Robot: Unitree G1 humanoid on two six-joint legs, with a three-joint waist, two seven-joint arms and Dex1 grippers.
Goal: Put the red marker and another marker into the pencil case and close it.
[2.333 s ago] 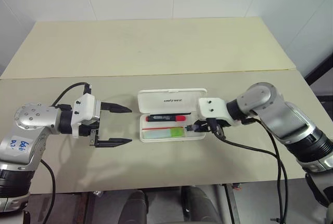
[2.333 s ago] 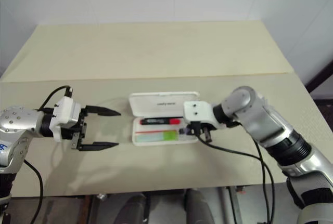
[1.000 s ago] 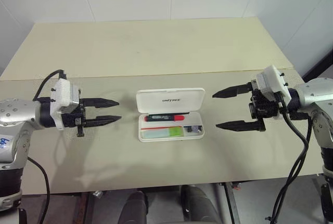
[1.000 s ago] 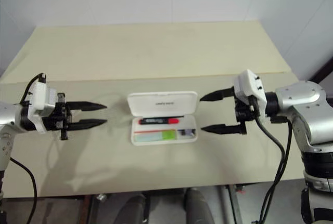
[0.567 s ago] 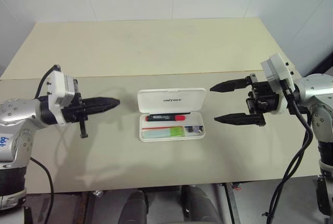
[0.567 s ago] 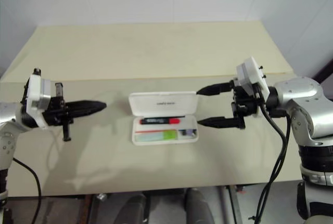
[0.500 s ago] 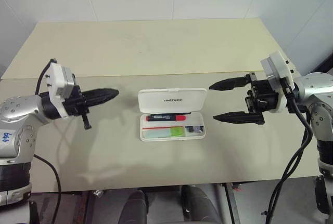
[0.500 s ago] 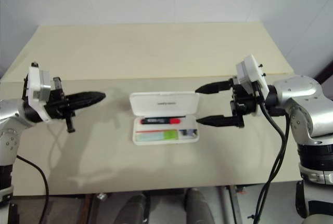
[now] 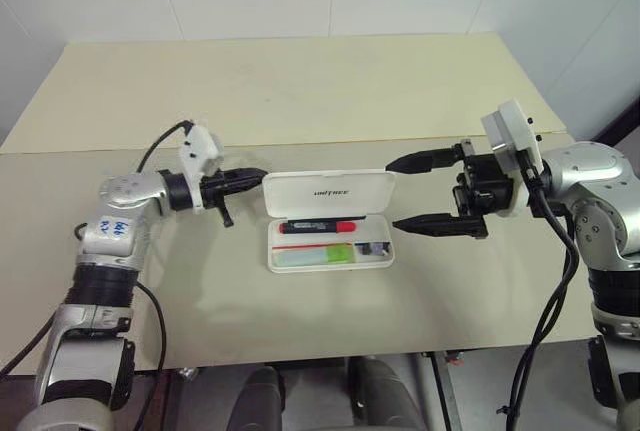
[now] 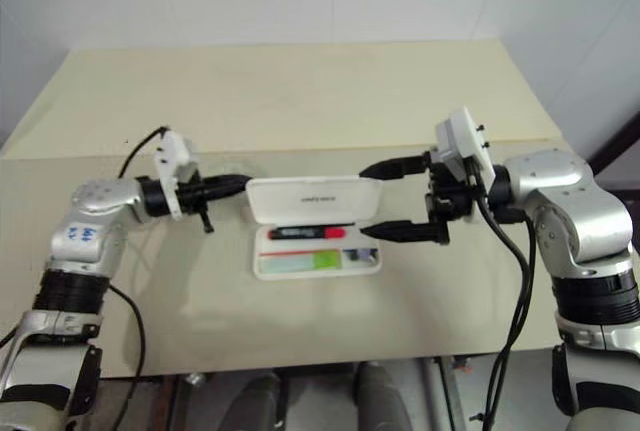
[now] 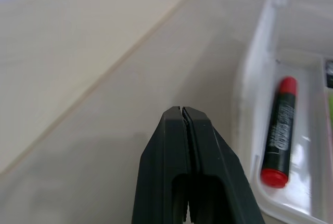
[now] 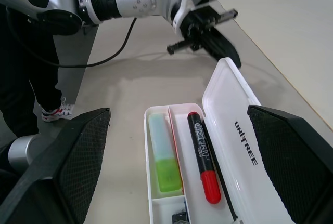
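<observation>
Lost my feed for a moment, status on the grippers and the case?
Left gripper shut, at the lid's left end. Right gripper open, empty, at the right end. Pencil case open; red marker and highlighter inside. Nothing in the way.

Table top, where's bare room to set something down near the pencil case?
Free: the table behind the pencil case, and the strip in front. Crowded: the case's ends, with the left gripper and right gripper alongside.

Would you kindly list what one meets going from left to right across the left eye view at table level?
Left gripper with shut jaws → pencil case, lid open → right gripper with open jaws.
</observation>
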